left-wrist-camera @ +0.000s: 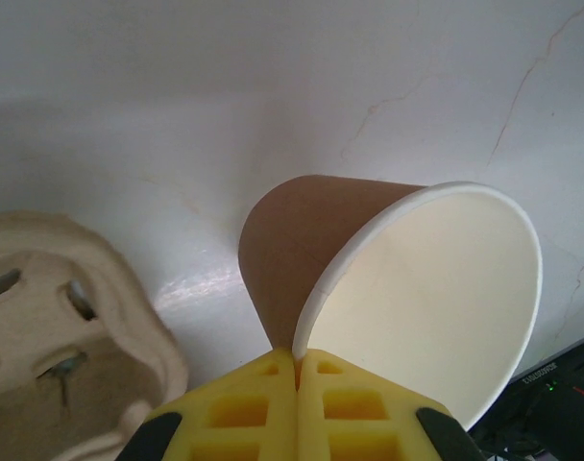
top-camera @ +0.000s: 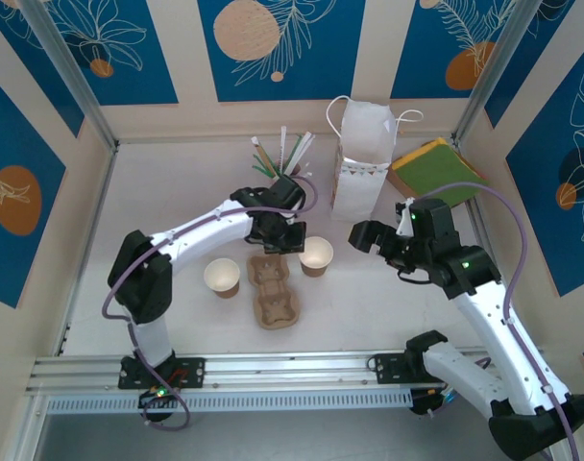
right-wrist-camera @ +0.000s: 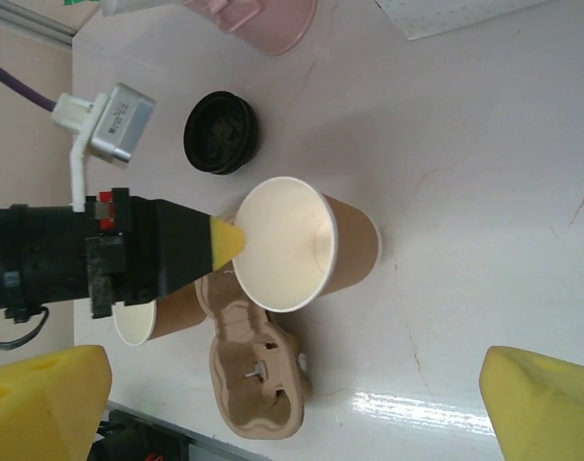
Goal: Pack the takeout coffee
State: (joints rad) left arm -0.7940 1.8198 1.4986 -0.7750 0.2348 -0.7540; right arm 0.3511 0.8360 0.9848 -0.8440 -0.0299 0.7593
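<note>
- As seen from above, reaches in with left claw [top-camera: 284, 235] clenched on the rim of the right-hand cup [top-camera: 316, 255], just beside the pulp carrier [top-camera: 273, 291], with a second cup [top-camera: 222, 277] on the carrier's far side. Holds right claw [top-camera: 361, 233] released and apart from that cup, seemingly to leave the left arm room. White bag [top-camera: 364, 158] upright behind, mouth up, likely where the carrier ends up.
- Through the left wrist: left claw [left-wrist-camera: 297, 363] pinched shut on the thin rim of the right-hand cup [left-wrist-camera: 407, 288], one pad inside and one outside, a grip suited to dragging or lifting a light paper cup. Cream inside, no lid. Pulp carrier [left-wrist-camera: 52, 317] close at left, slots open. Cannot tell whether the cup rests on the surface [left-wrist-camera: 177, 115] or hangs clear of it.
- Through the right wrist: right claw [right-wrist-camera: 292, 352] spread wide, grasping nothing. Left claw [right-wrist-camera: 225, 240] on the right-hand cup [right-wrist-camera: 306, 245], above the pulp carrier [right-wrist-camera: 258, 370]. Black lid [right-wrist-camera: 221, 133] loose on the surface, apart from both cups.
- Takeout coffee judged not yet put together: cup in the left claw, lid lying separate.
</note>
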